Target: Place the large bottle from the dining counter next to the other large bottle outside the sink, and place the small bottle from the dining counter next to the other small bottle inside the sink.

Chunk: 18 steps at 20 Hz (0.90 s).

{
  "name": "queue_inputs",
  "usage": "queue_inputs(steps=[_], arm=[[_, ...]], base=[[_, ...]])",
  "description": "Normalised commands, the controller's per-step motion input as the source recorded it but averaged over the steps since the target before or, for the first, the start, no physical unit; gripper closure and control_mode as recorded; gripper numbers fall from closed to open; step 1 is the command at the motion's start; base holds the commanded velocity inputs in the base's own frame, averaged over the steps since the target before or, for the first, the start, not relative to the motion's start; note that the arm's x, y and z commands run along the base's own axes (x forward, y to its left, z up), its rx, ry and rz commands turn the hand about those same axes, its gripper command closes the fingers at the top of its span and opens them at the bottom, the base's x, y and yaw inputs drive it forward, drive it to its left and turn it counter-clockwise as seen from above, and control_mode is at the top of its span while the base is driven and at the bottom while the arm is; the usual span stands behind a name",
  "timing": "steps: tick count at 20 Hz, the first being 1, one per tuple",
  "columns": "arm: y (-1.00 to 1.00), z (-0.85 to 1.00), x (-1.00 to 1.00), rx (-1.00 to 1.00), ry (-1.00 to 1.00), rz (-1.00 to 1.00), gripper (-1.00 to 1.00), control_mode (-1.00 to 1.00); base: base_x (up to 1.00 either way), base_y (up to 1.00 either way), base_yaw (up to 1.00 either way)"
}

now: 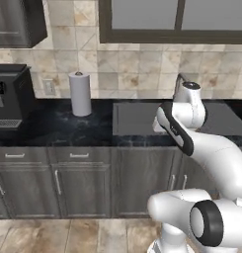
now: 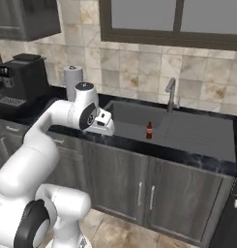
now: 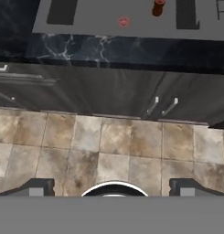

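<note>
A small dark red bottle point(image 2: 149, 130) stands upright inside the grey sink point(image 2: 187, 133), near its middle; the hand view shows this small bottle point(image 3: 157, 7) at the top edge, on the sink floor point(image 3: 86, 18). My gripper point(image 2: 108, 129) hangs at the counter's front edge, in front of the sink and apart from the bottle. It points down at the cabinet fronts and floor. In the hand view the gripper point(image 3: 112, 188) is open with nothing between its fingertips point(image 3: 38, 187). The dining counter and one large bottle are out of view; the other large bottle just shows at the right edge of the left base view.
A curved metal faucet point(image 2: 170, 94) rises behind the sink. A paper towel roll point(image 1: 80, 94) and a black coffee machine point(image 1: 11, 96) stand on the black counter point(image 1: 58, 126) to the left. Grey cabinet doors point(image 3: 109, 91) sit below, tiled floor point(image 3: 109, 146) in front.
</note>
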Motion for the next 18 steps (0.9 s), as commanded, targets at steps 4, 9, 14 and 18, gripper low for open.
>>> queue_inputs(steps=[4, 9, 14, 18], arm=[[0.0, 0.0, 0.0, 0.0, 0.0, 0.0, -1.0, 1.0], [0.0, 0.0, 0.0, 0.0, 0.0, 0.0, -1.0, 1.0], [0.0, 0.0, 0.0, 0.0, 0.0, 0.0, -1.0, 1.0], [0.0, 0.0, 0.0, 0.0, 0.0, 0.0, -1.0, 1.0]], base=[[0.19, 0.54, 0.41], [0.3, 0.53, 0.43], [0.47, 0.59, 0.4], [0.55, 0.64, 0.38]])
